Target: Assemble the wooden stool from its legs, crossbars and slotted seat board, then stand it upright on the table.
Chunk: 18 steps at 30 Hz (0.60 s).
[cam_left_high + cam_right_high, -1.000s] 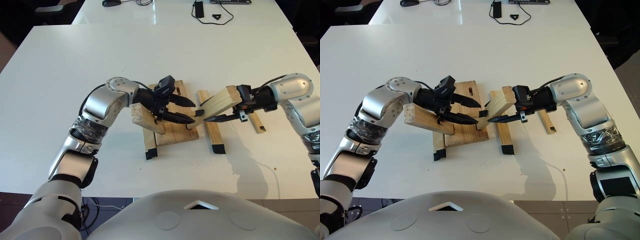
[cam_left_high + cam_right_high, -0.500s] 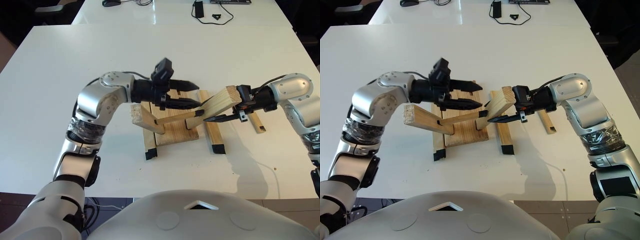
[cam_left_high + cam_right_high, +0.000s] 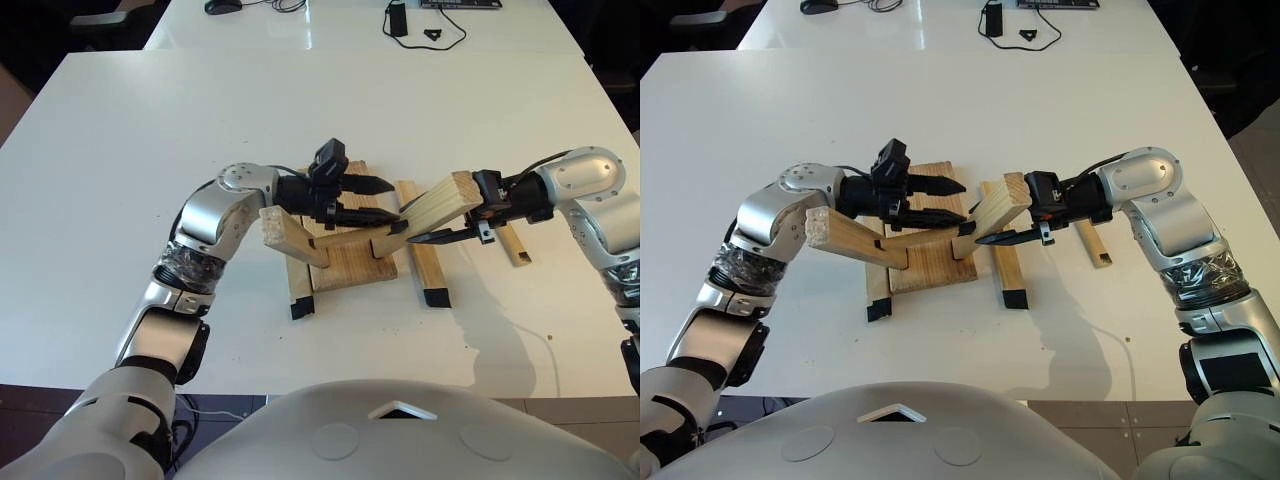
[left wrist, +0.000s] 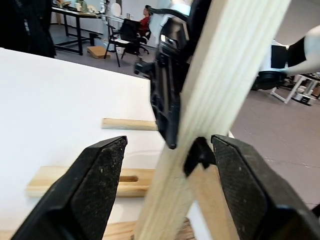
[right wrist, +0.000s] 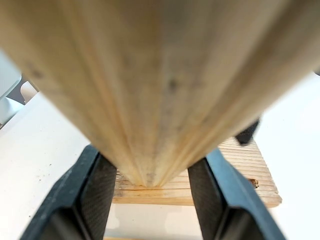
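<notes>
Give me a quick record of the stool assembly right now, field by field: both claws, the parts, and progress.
Right claw: shut on tilted leg
Left claw: open, flanking the joint of tilted leg and crossbar
Second leg: meets crossbar, resting on seat board
Seat board: flat on table
Progress: stool not yet complete or upright
</notes>
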Each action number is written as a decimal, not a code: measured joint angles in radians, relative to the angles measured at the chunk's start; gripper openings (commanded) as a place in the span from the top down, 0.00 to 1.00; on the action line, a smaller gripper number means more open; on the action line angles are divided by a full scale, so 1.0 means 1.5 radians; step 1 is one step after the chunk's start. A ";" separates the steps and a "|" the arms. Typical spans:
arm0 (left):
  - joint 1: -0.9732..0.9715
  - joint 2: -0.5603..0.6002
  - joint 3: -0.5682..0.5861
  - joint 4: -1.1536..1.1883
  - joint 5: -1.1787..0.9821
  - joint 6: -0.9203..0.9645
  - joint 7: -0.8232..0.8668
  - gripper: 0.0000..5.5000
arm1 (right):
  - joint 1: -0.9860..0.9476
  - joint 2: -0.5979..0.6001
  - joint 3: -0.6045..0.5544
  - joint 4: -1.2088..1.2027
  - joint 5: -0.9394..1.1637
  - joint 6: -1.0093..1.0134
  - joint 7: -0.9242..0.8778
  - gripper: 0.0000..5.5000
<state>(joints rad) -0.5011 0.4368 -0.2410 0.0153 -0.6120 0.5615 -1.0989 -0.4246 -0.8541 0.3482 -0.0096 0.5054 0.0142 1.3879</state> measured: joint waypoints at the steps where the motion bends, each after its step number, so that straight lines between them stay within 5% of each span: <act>1: -0.001 0.016 0.035 -0.022 -0.013 0.010 0.013 0.43 | 0.001 0.000 0.000 -0.003 0.000 0.000 -0.001 0.63; 6: 0.012 0.156 0.193 -0.116 -0.037 0.017 0.018 0.43 | 0.010 -0.004 -0.002 -0.014 0.000 -0.001 -0.010 0.63; 10: 0.220 0.306 0.248 -0.153 0.061 -0.085 -0.069 0.43 | 0.035 -0.014 -0.014 -0.036 0.000 -0.001 -0.026 0.63; 18: 0.381 0.338 0.255 -0.281 0.091 -0.152 -0.113 0.43 | 0.040 -0.021 -0.023 -0.041 0.001 0.018 -0.026 0.63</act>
<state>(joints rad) 0.0701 0.9444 0.1409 -0.4055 -0.4751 0.3338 -1.2678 -0.3651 -0.8851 0.3134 -0.0709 0.5063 0.0404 1.3485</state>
